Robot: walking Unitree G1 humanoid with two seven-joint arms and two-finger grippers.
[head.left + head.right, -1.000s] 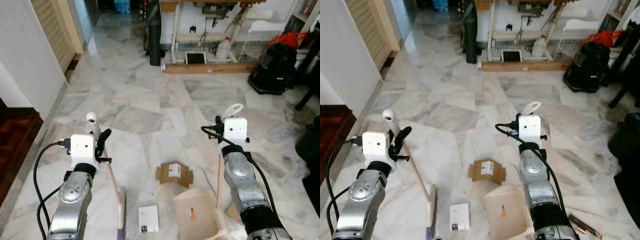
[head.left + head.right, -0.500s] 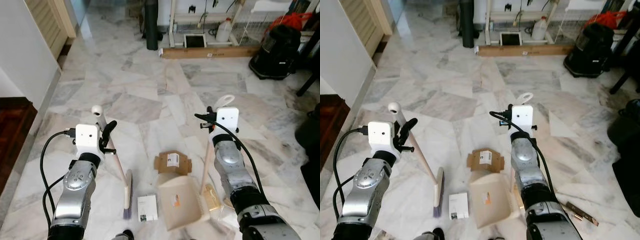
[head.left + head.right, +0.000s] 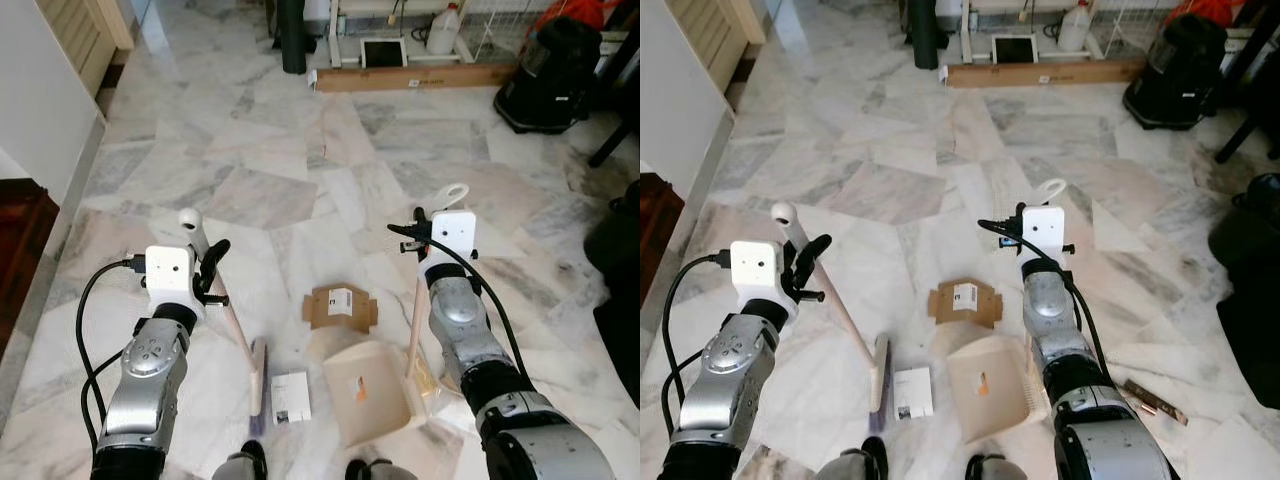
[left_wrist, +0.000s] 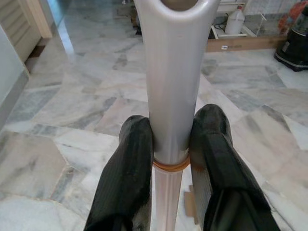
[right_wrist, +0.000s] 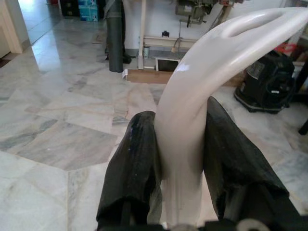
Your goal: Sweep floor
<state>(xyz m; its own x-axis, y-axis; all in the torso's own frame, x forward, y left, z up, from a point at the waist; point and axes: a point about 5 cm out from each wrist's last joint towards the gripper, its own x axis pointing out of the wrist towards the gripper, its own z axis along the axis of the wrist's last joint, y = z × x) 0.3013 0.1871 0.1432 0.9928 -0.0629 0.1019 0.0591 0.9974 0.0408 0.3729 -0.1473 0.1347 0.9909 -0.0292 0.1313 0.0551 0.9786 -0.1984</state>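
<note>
Two tools held: left hand (image 4: 168,159) pinches the broom (image 3: 238,335), right hand (image 5: 185,159) pinches the dustpan (image 3: 365,392) handle; cardboard (image 3: 339,306) and card (image 3: 290,396) lie unswept on the floor (image 3: 300,170), the sweeping apparently barely begun.

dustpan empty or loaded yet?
Empty, as far as shows: the dustpan tray is bare apart from a small orange label. The cardboard piece and white card lie on the floor outside it.
</note>
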